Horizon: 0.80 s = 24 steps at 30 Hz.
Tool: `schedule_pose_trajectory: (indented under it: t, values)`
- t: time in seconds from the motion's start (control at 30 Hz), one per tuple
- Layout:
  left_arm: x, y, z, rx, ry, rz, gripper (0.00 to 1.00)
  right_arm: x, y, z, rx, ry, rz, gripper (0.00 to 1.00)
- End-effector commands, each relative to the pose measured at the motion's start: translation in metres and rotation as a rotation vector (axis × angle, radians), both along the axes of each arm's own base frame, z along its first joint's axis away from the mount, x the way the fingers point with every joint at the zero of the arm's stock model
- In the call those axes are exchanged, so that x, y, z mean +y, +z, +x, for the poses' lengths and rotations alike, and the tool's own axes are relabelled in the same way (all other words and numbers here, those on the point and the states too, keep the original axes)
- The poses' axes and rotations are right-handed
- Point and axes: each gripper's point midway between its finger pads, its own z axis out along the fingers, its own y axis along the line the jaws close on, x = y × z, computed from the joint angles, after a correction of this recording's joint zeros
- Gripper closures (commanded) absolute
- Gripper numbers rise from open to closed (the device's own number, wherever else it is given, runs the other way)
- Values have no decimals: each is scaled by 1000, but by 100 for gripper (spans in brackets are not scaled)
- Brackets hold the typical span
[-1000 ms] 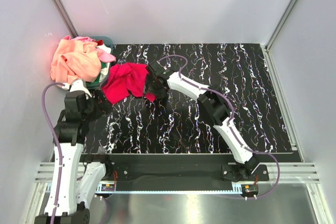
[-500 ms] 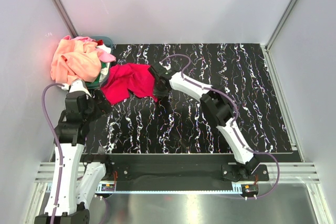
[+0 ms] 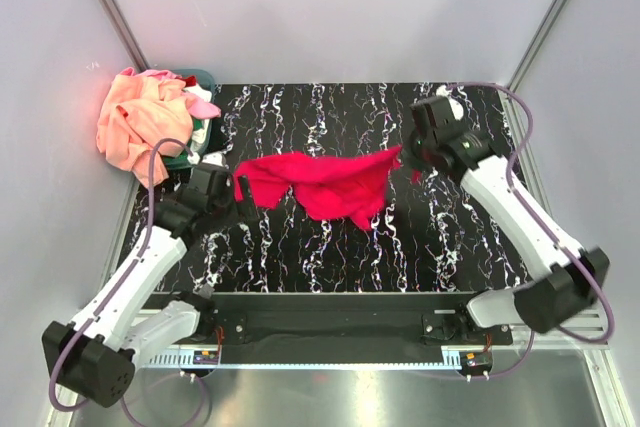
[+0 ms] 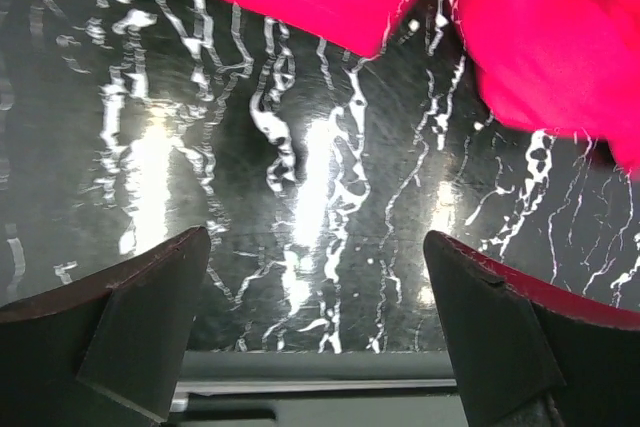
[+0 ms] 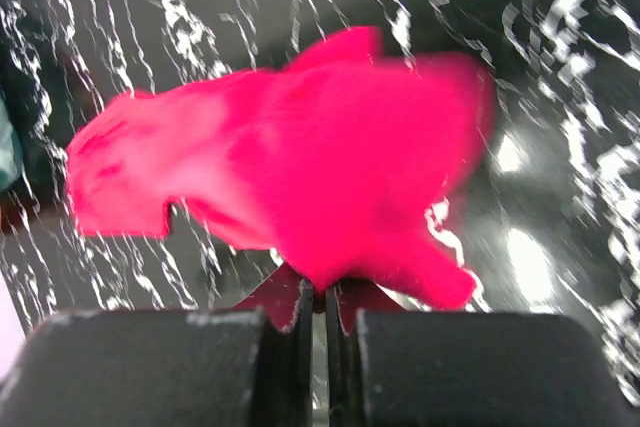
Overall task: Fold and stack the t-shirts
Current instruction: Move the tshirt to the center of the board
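A crimson-red t-shirt (image 3: 325, 182) lies stretched sideways across the middle of the black marbled mat. My right gripper (image 3: 408, 155) is shut on its right end. In the right wrist view the cloth (image 5: 300, 177) fans out from the pinched jaws of that gripper (image 5: 325, 292). My left gripper (image 3: 238, 197) stands open just at the shirt's left end. The left wrist view shows nothing between the open gripper (image 4: 315, 237); the red cloth (image 4: 540, 37) lies ahead of it. More t-shirts, peach-orange (image 3: 140, 117) and pink (image 3: 203, 107), are heaped at the far left.
A small teal basket (image 3: 203, 77) sits under the heap at the mat's far-left corner. Grey walls close in the back and both sides. A metal rail (image 3: 330, 332) carrying the arm bases runs along the near edge.
My right gripper shut on the red shirt and swung far right, drawing it out from beside the heap across the mat. My left arm reached in toward the shirt's left end.
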Motion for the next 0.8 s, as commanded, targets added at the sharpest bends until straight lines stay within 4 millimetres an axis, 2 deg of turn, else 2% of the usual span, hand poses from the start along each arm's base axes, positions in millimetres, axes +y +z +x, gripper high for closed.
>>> schedule_pose_trajectory:
  t: [0.0,0.1,0.17,0.3,0.37,0.5,0.53,0.57,0.63,0.67,0.77]
  values:
    - [-14,-13,11,-12,53,-26,6,-16,-22,-23,57,-26,-71,100]
    - [-20,-32,13,17,55,-37,6,-30,-34,-36,94,-46,-110,100]
    - [-22,-44,14,37,53,-37,6,-36,-33,-39,90,-54,-113,100]
    - [-33,-61,27,46,43,-57,7,-39,-19,-41,26,-51,-82,100]
    - [-37,-71,33,71,40,-53,7,-33,-1,-39,-45,-27,-34,100]
    - [-47,-73,56,31,33,-69,2,-33,14,-43,-109,3,-20,100]
    - [-47,-72,63,21,43,-59,2,-34,15,-43,-107,6,-26,100]
    - [-48,-80,67,38,45,-45,1,-36,13,-46,-93,11,-38,100]
    - [-51,-82,78,41,47,-36,1,-36,16,-47,-84,23,-51,100]
    - [-52,-93,80,71,50,-21,1,-38,16,-50,-73,31,-59,100]
    - [-58,-98,97,60,58,-21,2,-39,23,-54,-90,54,-65,100]
